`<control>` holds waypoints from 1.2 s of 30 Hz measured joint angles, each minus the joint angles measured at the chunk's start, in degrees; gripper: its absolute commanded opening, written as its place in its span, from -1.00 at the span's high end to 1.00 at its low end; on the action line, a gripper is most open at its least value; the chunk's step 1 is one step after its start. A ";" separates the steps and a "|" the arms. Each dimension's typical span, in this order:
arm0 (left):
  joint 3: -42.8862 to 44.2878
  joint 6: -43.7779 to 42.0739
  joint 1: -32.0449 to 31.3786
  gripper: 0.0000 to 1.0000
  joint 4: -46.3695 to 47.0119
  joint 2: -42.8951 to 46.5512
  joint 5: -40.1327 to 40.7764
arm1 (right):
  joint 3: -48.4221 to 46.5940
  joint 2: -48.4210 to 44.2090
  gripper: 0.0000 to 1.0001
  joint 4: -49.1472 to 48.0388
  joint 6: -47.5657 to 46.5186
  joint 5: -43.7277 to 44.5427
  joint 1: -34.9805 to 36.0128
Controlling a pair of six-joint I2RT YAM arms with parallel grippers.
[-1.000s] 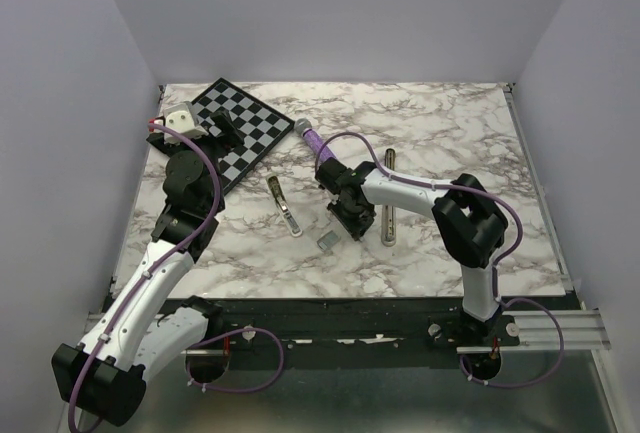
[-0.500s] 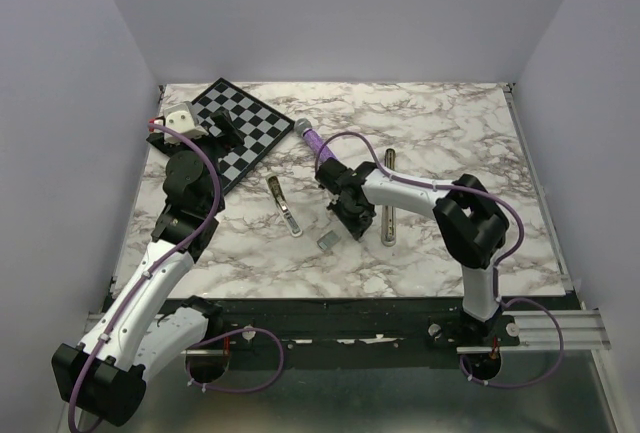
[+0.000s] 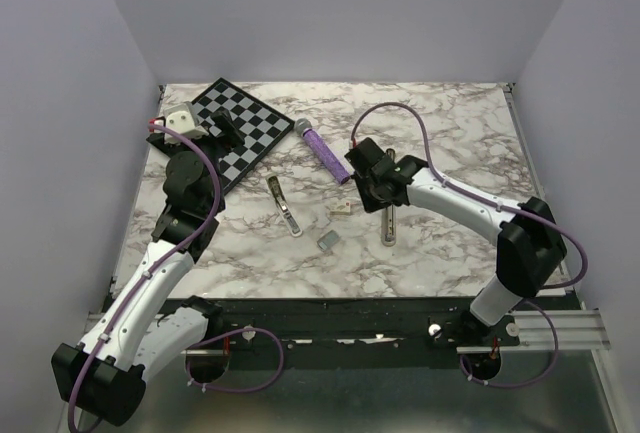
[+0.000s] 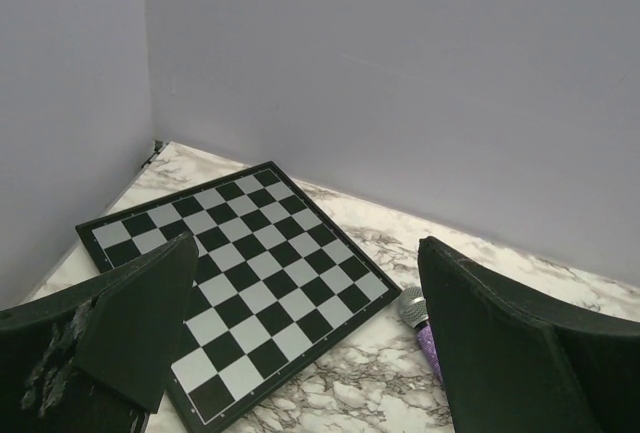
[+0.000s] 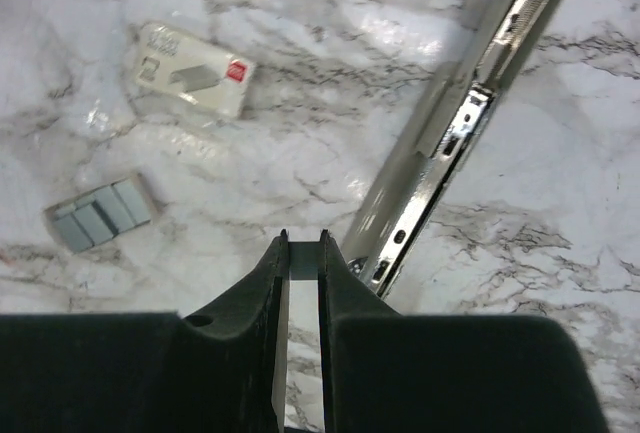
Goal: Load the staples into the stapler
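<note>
My right gripper is shut on a small silver-grey block of staples, held between the fingertips above the marble table. The open silver stapler lies just right of the fingertips, with its channel showing. In the top view the right gripper hovers beside this stapler. My left gripper is open and empty above the chessboard; in the top view it is at the far left.
A small cream box and a little holder with grey staple strips lie left of the right gripper. A second silver stapler part lies mid-table. A purple microphone lies behind it.
My right arm has swung right and back from above the cream box to beside the open stapler. The cream box is now uncovered. The left arm has not moved.
</note>
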State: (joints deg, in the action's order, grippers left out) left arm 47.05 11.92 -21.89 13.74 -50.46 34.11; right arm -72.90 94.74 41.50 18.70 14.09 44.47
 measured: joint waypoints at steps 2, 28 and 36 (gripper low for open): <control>-0.17 -0.02 -0.11 -0.98 0.20 0.02 0.00 | 1.86 -1.01 0.63 -1.51 1.49 1.03 -1.51; -0.66 -0.13 -0.74 -0.97 0.39 0.31 -0.02 | 16.00 -5.29 0.63 -13.55 12.44 9.38 -6.23; -0.68 -0.13 -0.96 -0.98 0.42 0.31 -0.02 | 16.48 -5.29 0.64 -14.53 12.87 9.38 -6.34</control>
State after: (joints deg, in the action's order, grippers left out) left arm 46.37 11.79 -22.85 14.15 -50.15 34.09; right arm -56.42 89.45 26.96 31.57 23.46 38.13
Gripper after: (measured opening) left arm 0.988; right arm 0.190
